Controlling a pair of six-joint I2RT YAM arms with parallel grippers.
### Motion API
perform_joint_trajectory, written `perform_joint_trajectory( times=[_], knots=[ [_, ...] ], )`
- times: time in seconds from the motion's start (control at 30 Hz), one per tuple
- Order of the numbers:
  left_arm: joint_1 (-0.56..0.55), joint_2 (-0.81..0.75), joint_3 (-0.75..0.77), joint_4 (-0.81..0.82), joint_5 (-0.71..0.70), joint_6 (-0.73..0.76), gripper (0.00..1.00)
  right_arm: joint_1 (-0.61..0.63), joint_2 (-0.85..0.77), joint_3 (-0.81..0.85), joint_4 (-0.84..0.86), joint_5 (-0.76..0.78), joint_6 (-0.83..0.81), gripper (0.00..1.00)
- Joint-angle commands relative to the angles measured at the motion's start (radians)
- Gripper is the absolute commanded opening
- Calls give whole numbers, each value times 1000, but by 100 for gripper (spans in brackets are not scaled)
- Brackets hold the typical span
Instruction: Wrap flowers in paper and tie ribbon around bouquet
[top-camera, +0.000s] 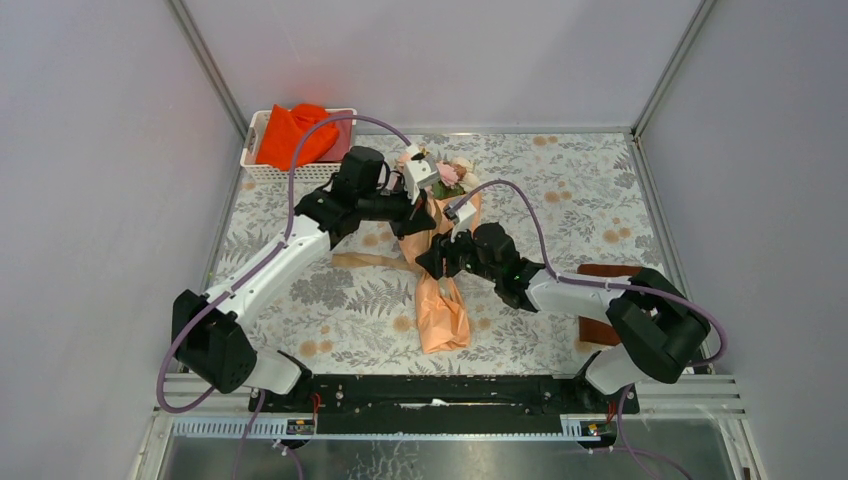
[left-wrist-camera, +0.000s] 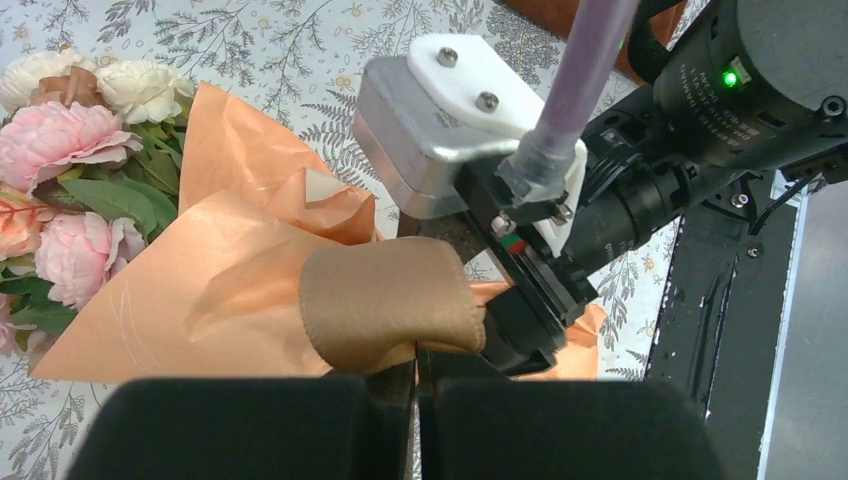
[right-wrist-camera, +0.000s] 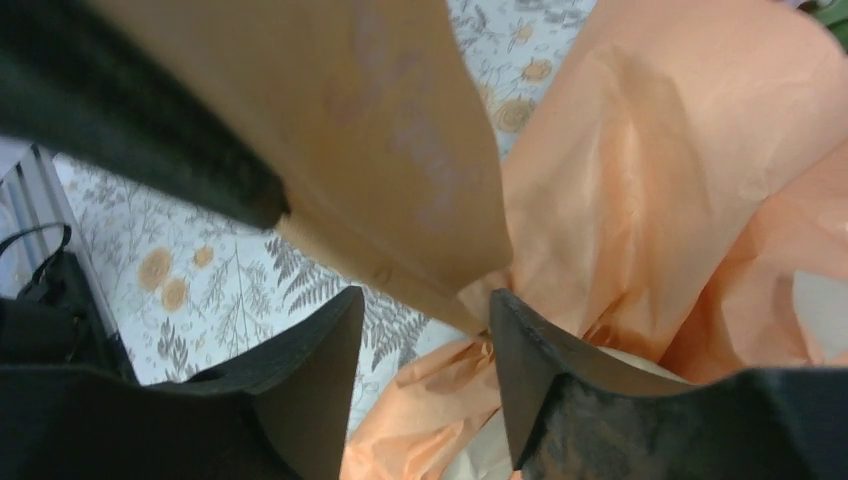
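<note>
The bouquet lies along the middle of the mat, its peach-orange paper (top-camera: 442, 315) rolled into a cone, and the flowers (top-camera: 452, 176) point to the back. In the left wrist view pink and cream flowers (left-wrist-camera: 70, 200) stick out of the paper (left-wrist-camera: 230, 280). My left gripper (left-wrist-camera: 415, 365) is shut on a folded loop of the tan ribbon (left-wrist-camera: 390, 300) just above the cone. A length of ribbon (top-camera: 365, 262) trails left on the mat. My right gripper (right-wrist-camera: 425, 350) stands open over the cone's narrow part, with the ribbon (right-wrist-camera: 400, 150) just above its fingertips and paper (right-wrist-camera: 650, 180) beneath.
A white basket (top-camera: 256, 140) holding a bright orange-red cloth (top-camera: 295, 135) stands at the back left. A brown flat object (top-camera: 605, 300) lies at the right, partly under my right arm. The two grippers (top-camera: 425, 235) work close together above the bouquet.
</note>
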Motion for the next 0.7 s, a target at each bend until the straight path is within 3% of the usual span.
perform_joint_trajectory(
  times=[0.0, 0.13, 0.17, 0.23, 0.27, 0.37, 0.47, 0.67],
  knots=[
    [4, -18, -18, 54, 12, -12, 0, 8, 25, 56, 170, 72, 13, 50],
    [4, -15, -19, 32, 3, 2, 0, 8, 40, 44, 197, 82, 34, 9],
    [5, -15, -12, 8, -7, 20, 11, 7, 40, 41, 196, 84, 39, 1],
    [24, -10, 9, -89, -48, 99, 90, 8, 36, 40, 182, 88, 48, 0],
    [44, -10, 11, -145, -77, 169, 97, 8, 35, 40, 174, 83, 51, 0],
    [159, -23, -58, -268, -131, 490, 99, 8, 38, 41, 166, 52, 68, 0],
    [264, -2, -175, -294, -230, 721, 98, 8, 46, 50, 160, 37, 79, 0],
    [380, 143, -266, -187, -340, 876, 99, 8, 59, 72, 146, 16, 87, 0]
  ],
)
